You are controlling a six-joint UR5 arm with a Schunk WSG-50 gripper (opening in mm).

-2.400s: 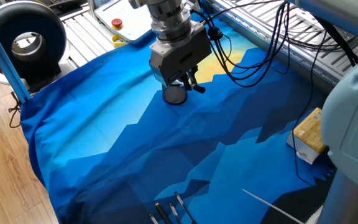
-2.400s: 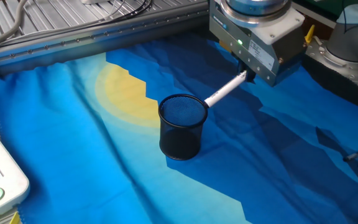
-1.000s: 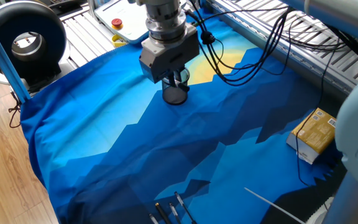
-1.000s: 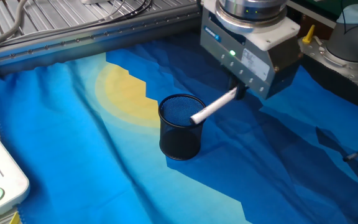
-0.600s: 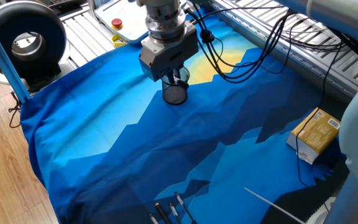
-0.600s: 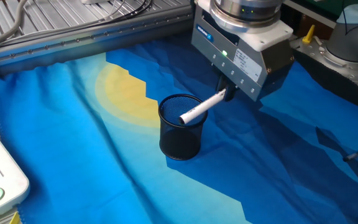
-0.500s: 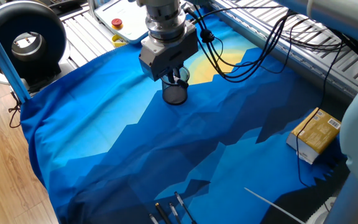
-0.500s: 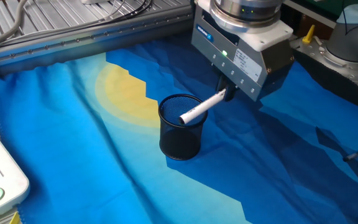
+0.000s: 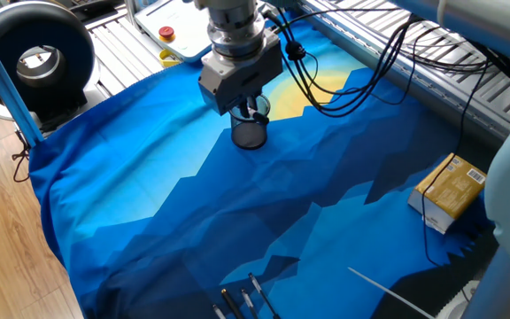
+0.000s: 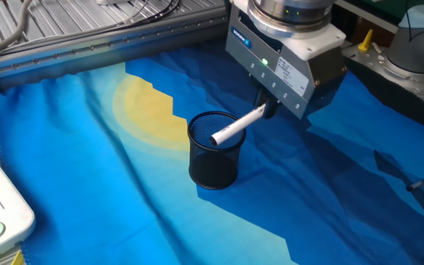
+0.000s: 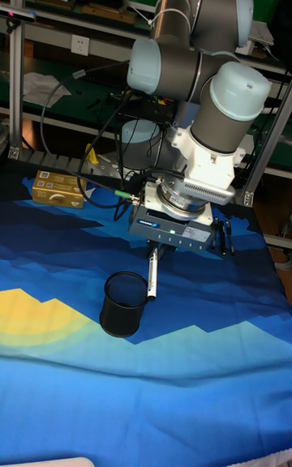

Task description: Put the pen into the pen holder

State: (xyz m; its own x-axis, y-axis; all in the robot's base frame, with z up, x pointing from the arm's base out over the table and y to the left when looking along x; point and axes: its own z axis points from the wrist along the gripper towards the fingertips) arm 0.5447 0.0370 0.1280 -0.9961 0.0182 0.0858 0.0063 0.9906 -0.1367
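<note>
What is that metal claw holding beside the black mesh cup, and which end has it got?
The gripper holds a slim white marker pen by its upper end; the free tip hangs just beside the black wire-mesh pen holder.

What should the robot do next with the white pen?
Probably tip the pen more upright before letting go. The gripper holds it slanted, with its free end just outside the opening of the pen holder, so dropped now it might catch the rim.

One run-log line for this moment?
end effector: shut on pen | pen: tilted, tip just beside pen holder rim | release: not yet
</note>
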